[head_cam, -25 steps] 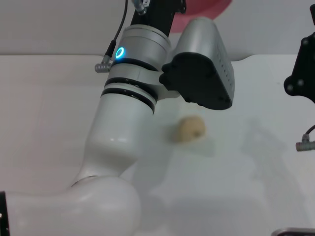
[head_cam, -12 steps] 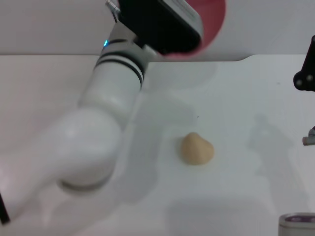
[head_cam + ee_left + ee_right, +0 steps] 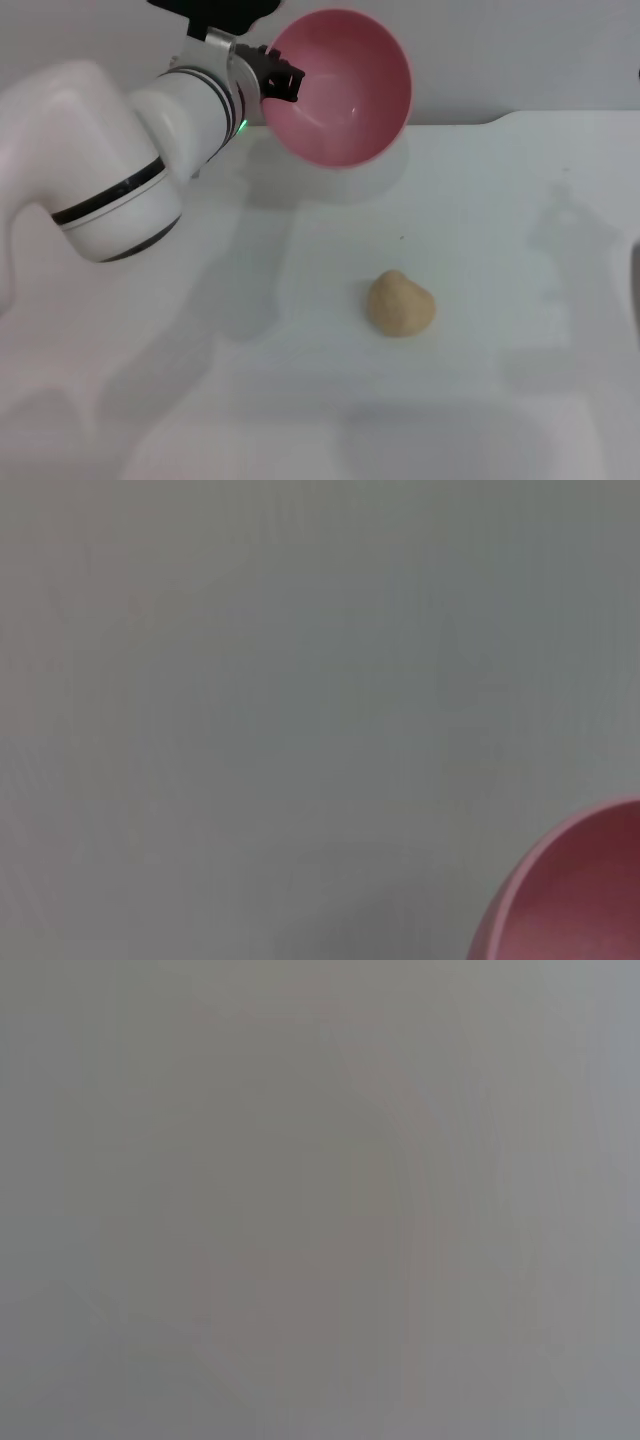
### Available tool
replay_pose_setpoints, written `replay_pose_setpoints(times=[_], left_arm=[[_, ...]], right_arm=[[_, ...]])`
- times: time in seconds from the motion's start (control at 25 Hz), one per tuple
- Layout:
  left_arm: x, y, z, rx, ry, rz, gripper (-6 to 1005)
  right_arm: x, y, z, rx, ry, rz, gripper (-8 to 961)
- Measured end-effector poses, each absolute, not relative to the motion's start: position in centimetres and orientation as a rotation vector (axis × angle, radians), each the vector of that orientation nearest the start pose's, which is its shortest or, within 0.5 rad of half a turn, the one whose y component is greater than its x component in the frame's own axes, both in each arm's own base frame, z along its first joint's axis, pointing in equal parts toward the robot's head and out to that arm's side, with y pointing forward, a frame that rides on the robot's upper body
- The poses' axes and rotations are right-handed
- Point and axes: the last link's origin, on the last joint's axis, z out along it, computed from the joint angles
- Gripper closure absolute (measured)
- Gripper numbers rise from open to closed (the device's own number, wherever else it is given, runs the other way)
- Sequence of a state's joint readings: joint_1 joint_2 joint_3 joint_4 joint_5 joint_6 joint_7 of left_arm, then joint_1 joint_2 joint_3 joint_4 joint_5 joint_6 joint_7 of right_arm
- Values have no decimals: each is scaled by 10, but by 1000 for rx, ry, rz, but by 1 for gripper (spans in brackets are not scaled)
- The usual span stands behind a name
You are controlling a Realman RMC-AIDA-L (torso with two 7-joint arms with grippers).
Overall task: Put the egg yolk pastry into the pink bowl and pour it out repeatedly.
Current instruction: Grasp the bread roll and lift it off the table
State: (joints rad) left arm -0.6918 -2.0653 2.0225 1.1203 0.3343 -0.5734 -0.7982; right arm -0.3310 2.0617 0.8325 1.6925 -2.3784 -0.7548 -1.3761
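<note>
The egg yolk pastry (image 3: 400,303), a small pale tan ball, lies on the white table (image 3: 500,200) right of centre. The pink bowl (image 3: 345,95) hangs in the air beyond it at the upper middle. It is tipped on its side, so its empty glossy inside faces the camera. My left gripper (image 3: 283,82) is shut on the bowl's left rim, well above and left of the pastry. In the left wrist view only a curved piece of the pink bowl (image 3: 570,900) shows against a grey background. My right gripper is out of view.
My left arm's white forearm (image 3: 110,170) fills the upper left of the head view. The table's back edge (image 3: 560,113) runs behind the bowl. The right wrist view shows only a plain grey surface.
My left arm has swung back toward the left, lowering the bowl so its empty inside now shows. The pastry rests on the table. My right arm has left the right edge of the view.
</note>
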Motion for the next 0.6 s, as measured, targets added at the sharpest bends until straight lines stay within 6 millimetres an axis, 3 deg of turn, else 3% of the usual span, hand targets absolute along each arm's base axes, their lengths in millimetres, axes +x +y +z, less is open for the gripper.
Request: replay_pose_setpoints(times=[0.28, 0.44, 0.6], left_arm=[[-131, 424, -65, -1950, -665, -141, 1000], [-133, 424, -65, -1952, -669, -142, 1000], [-136, 423, -66, -1952, -675, -142, 1000]], right_arm=[[131, 266, 74, -1691, 134, 458, 883], [135, 276, 84, -1844, 239, 525, 876], [149, 292, 84, -2040, 412, 412, 868]])
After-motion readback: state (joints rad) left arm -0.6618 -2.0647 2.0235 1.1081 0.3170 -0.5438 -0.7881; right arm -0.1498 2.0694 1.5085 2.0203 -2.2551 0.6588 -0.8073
